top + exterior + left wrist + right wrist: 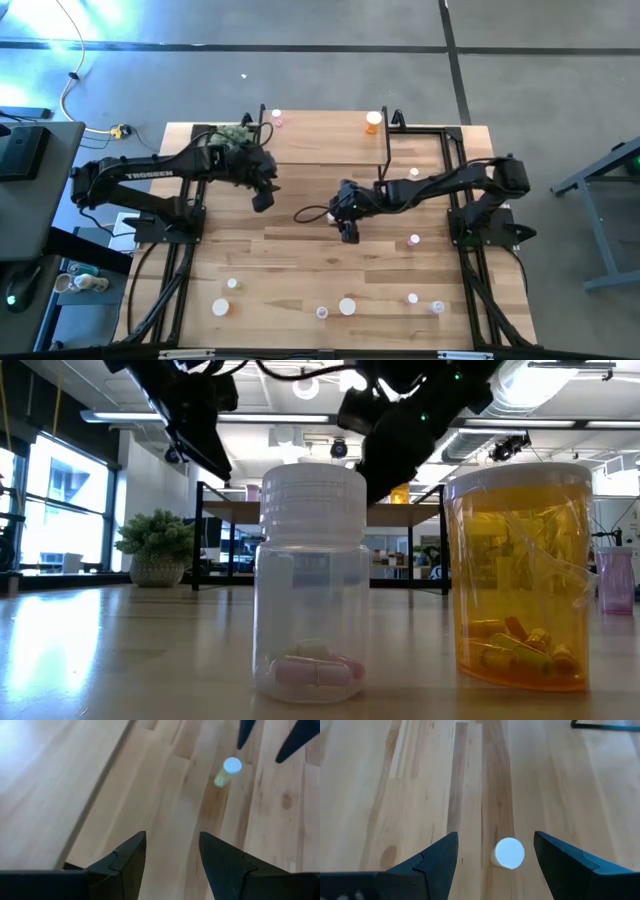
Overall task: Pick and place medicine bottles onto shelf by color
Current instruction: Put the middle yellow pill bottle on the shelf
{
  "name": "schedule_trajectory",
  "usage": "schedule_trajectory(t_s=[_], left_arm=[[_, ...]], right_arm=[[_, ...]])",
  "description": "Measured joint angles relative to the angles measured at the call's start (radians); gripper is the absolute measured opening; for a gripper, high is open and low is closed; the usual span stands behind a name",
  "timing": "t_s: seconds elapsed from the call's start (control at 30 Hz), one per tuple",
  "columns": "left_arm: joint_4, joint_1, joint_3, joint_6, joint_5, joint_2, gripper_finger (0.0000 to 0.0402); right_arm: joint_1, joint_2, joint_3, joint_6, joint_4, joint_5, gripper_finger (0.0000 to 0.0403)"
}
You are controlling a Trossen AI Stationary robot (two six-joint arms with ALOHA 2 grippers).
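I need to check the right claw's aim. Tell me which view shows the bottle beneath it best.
The right wrist view: the yellow-green bottle stands white cap up, centred between the open right claw's fingers. The left wrist view shows it farther off. In the high view the claw partly covers it; the low view does not show it.

Bare tabletop (pixel 300 270) btwn arms; right hand (pixel 495 852) spread wide, bottle (pixel 509 853) between.

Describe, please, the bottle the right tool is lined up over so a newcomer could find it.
Start at the middle of the wooden table, where the right tool hangs open. The bottle stands upright between its fingers, untouched. Unlike the bottles along the near edge, it stands alone mid-table, with a yellow-green tint.
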Motion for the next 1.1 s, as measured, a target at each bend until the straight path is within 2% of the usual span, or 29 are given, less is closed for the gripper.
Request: schedule_trajectory(t_s=[0.33,0.63,1.1], left_arm=[[0.024,-0.042,0.0,-0.002,-0.012,0.0,0.0174],[0.029,-0.042,0.0,-0.002,-0.013,0.0,0.0174],[0.029,-0.043,0.0,-0.002,-0.012,0.001,0.0174]], right_arm=[[0.0,0.09,0.0,-0.004,0.043,0.062,0.0252],[0.0,0.108,0.0,0.024,0.039,0.085,0.0246],[0.0,0.132,0.0,0.026,0.042,0.085,0.0146]])
